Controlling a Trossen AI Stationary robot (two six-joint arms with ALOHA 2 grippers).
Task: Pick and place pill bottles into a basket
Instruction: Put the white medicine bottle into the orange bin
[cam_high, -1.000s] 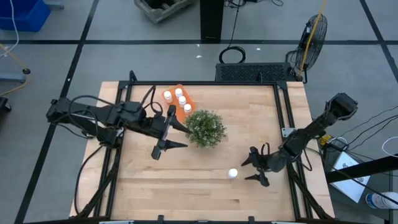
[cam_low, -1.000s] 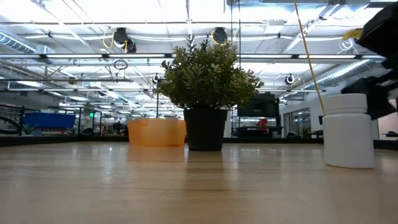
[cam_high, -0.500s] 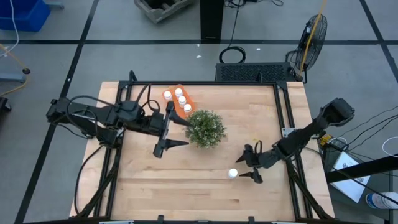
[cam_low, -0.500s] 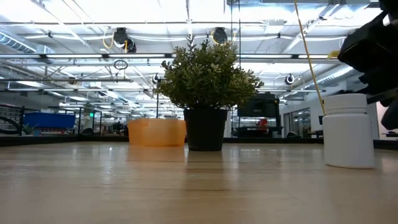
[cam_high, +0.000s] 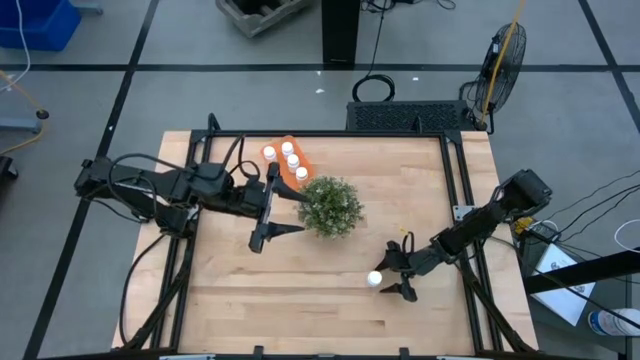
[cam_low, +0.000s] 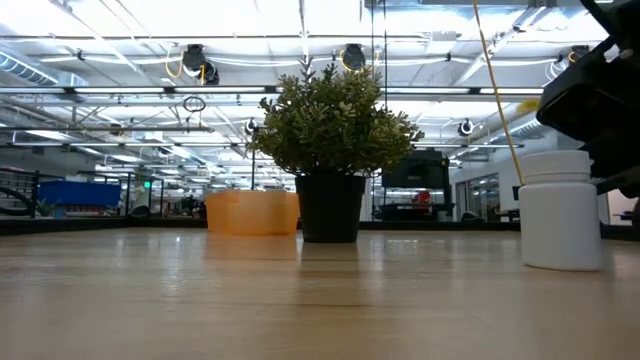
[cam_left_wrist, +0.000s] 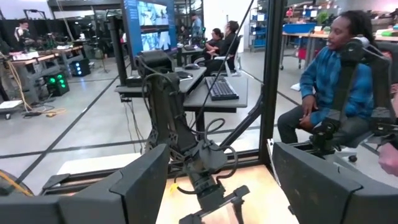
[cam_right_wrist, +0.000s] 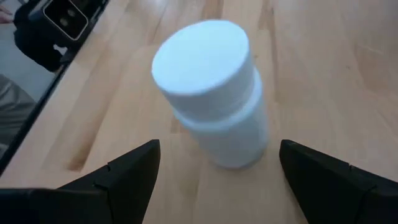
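Observation:
One white pill bottle (cam_high: 374, 279) stands upright on its base on the wooden table, also in the low view (cam_low: 560, 210) and the right wrist view (cam_right_wrist: 214, 93). My right gripper (cam_high: 393, 274) is open, low over the table just right of this bottle, its fingers (cam_right_wrist: 127, 177) pointing at it without touching. The orange basket (cam_high: 281, 146) at the far side holds several more bottles (cam_high: 293, 161). My left gripper (cam_high: 290, 217) is open and empty, just left of the green plant (cam_high: 330, 207).
The potted plant stands mid-table between the basket and the lone bottle; in the low view (cam_low: 335, 150) it hides part of the basket (cam_low: 252, 212). The left wrist view shows the right arm (cam_left_wrist: 199, 168) and seated people beyond the table. Bare wood lies along the near edge.
My right gripper has moved toward the table's left edge, closing in on the standing bottle, and stays open. The bottle has not moved.

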